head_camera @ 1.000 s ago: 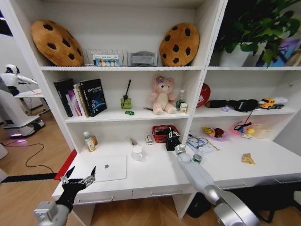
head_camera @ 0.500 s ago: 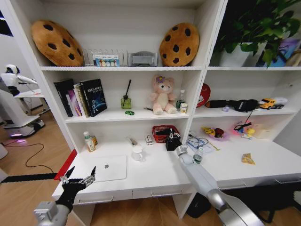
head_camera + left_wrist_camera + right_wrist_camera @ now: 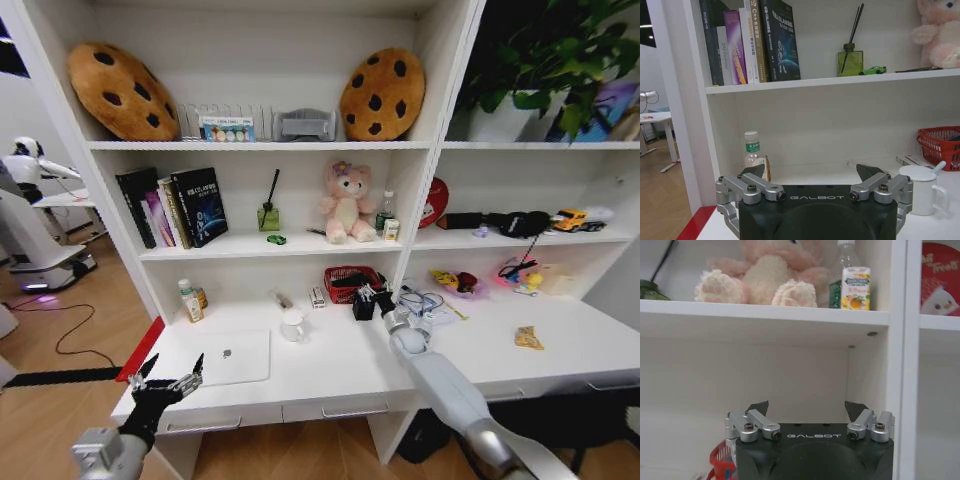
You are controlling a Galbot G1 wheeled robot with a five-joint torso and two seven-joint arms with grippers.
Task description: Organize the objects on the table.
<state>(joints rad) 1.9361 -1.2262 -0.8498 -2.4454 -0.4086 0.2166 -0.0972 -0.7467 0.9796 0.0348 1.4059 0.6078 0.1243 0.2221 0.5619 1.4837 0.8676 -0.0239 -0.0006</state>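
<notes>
Beside the red basket (image 3: 349,283) at the tabletop's (image 3: 330,375) far edge, my right gripper (image 3: 372,297) hangs jaws released and empty, so I'd descend squarely over the black pen cup.

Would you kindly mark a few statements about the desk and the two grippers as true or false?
1. The laptop lies closed on the table. True.
2. The right gripper holds the white mug. False: it is open and empty, by the red basket.
3. The left gripper is open near the table's front corner. True.
4. The pink plush toy sits inside the red basket. False: it sits on the shelf above.
</notes>
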